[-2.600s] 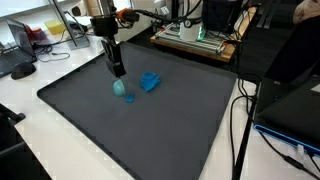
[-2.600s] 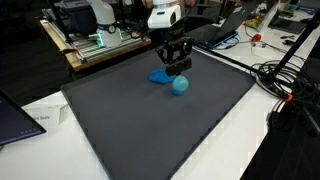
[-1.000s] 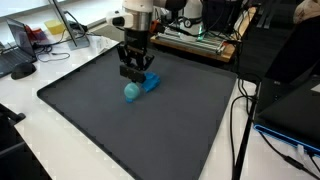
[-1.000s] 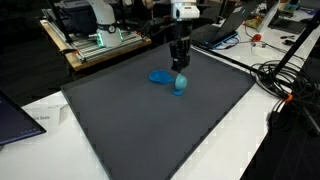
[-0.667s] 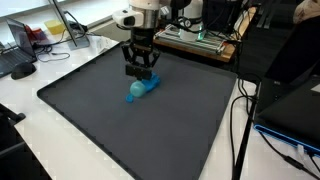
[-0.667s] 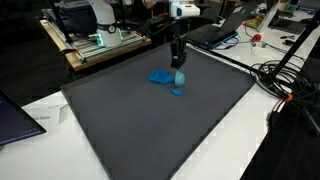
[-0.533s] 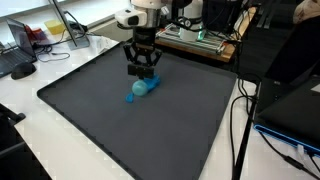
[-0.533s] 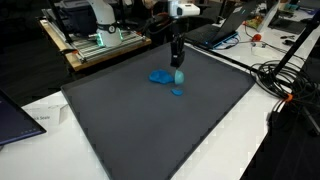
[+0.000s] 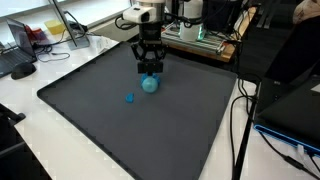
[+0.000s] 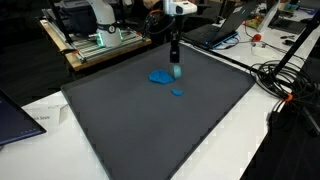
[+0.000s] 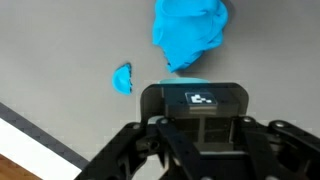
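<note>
My gripper (image 9: 150, 72) hangs over the far part of a dark mat (image 9: 120, 135) and is shut on a round light-teal object (image 9: 150, 85). It holds the object just above the mat, shown also in the other exterior view (image 10: 177, 71). A crumpled blue object (image 10: 159, 75) lies on the mat right beside it and shows ahead of the gripper in the wrist view (image 11: 190, 35). A small blue piece (image 9: 129, 98) lies apart on the mat, seen in both exterior views (image 10: 177, 92) and the wrist view (image 11: 122, 78). In the wrist view the gripper (image 11: 193, 100) hides its own fingertips.
The mat sits on a white table (image 9: 30, 110). Electronics and another robot arm with a green-lit base (image 9: 195, 35) stand beyond the mat's far edge. Black cables (image 9: 240, 120) run along one side, and more cables (image 10: 285, 85) lie beside the mat. A laptop corner (image 10: 15, 118) sits near the front.
The gripper stayed shut on the teal object, lowered it and carried it toward the crumpled blue object. The small blue piece stayed behind on the mat.
</note>
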You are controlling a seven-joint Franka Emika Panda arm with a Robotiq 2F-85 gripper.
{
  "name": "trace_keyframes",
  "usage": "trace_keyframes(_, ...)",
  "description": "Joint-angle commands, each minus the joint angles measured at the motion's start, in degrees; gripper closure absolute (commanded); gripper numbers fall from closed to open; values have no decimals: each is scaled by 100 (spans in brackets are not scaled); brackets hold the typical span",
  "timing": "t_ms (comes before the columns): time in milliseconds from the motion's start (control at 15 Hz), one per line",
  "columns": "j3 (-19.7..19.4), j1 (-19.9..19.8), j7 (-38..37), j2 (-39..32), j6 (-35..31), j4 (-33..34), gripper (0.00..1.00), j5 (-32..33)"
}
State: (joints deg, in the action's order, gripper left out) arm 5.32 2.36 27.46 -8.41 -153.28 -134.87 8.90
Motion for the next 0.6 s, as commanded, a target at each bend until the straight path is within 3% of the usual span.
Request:
trace_keyframes(0,174,-181,920,372,210,-260,79,-486)
trace_keyframes(200,168,-198,1492,500,445,-299,79,-771)
trace_keyframes(533,95,-180,2639,779,1129,-250,79,-1829)
